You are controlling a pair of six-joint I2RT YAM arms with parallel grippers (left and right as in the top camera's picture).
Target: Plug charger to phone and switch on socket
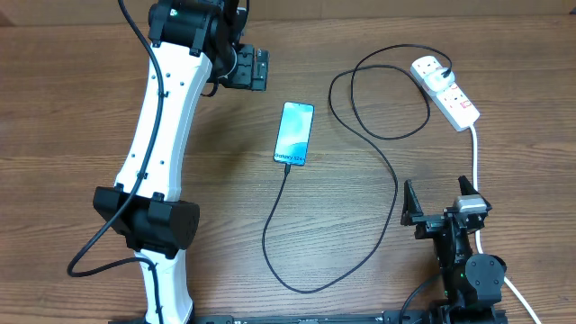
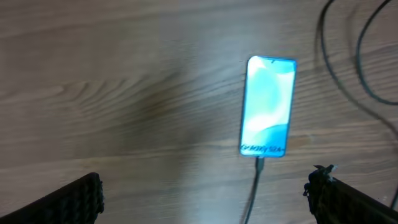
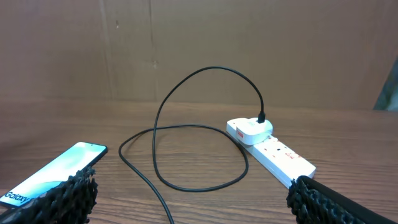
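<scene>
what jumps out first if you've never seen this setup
The phone, its blue screen lit, lies mid-table. The black charger loops from its near end to the white socket at the far right. The tall white left arm fills the left side.

Lettering on the slim rectangular smartphone with light blue screen [image 1: 294, 133]: read "Galaxy S24", at its cable end.
Right wrist view: showed only "Galaxy".
Left wrist view: blurred, unreadable.
</scene>
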